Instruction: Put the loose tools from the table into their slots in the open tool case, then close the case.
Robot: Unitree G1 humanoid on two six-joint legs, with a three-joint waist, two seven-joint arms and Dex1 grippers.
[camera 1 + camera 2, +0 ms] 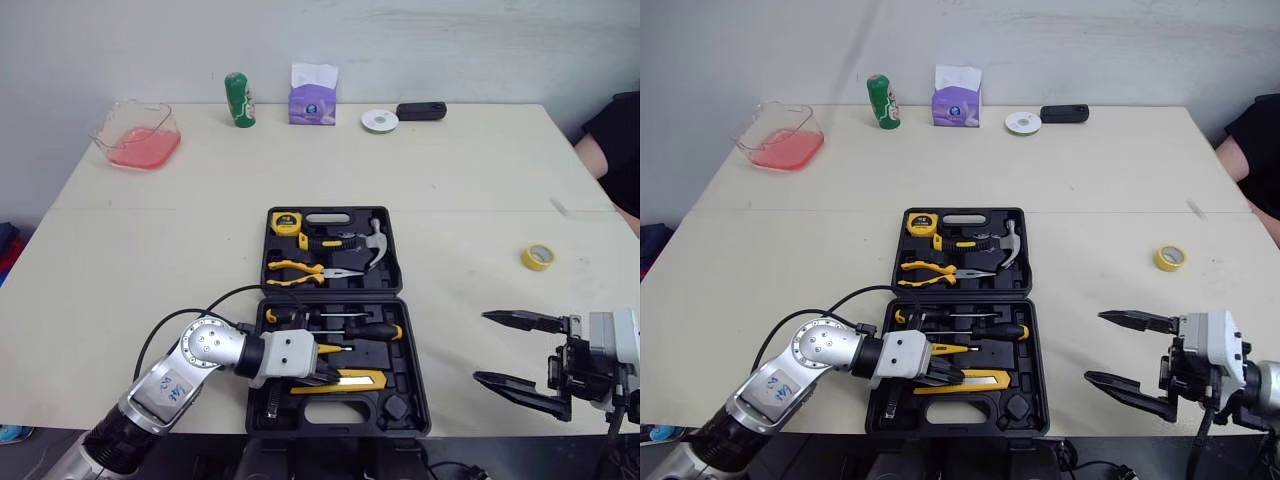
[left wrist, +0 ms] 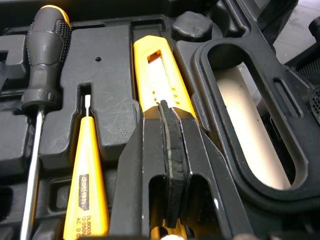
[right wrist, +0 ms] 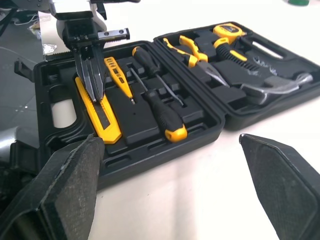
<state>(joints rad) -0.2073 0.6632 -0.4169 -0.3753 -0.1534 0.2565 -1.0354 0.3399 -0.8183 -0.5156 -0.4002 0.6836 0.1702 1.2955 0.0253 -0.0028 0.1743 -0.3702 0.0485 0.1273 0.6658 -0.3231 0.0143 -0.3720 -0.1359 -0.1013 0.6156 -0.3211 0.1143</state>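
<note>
Two-gripper check, logging as seen. Finding tool case (image 1: 412, 385) lying open at table (image 1: 480, 200) centre, toward near edge. Seeing left gripper (image 1: 322, 377) reaching into near half, fingers pressed together, tips touching yellow utility knife (image 1: 350, 380) lying along near side of that half. Noting screwdriver (image 1: 370, 330) and yellow tester pen (image 2: 90, 165) sitting in slots just beyond knife. Recording tape measure (image 1: 287, 222), pliers (image 1: 310, 270) and hammer (image 1: 375, 245) filling far half. Spotting right gripper (image 1: 480, 347) hanging over table right of case, near edge, fingers spread wide, holding nothing. Marking yellow tape roll (image 1: 538, 257) lying loose, right of case, well apart.
</note>
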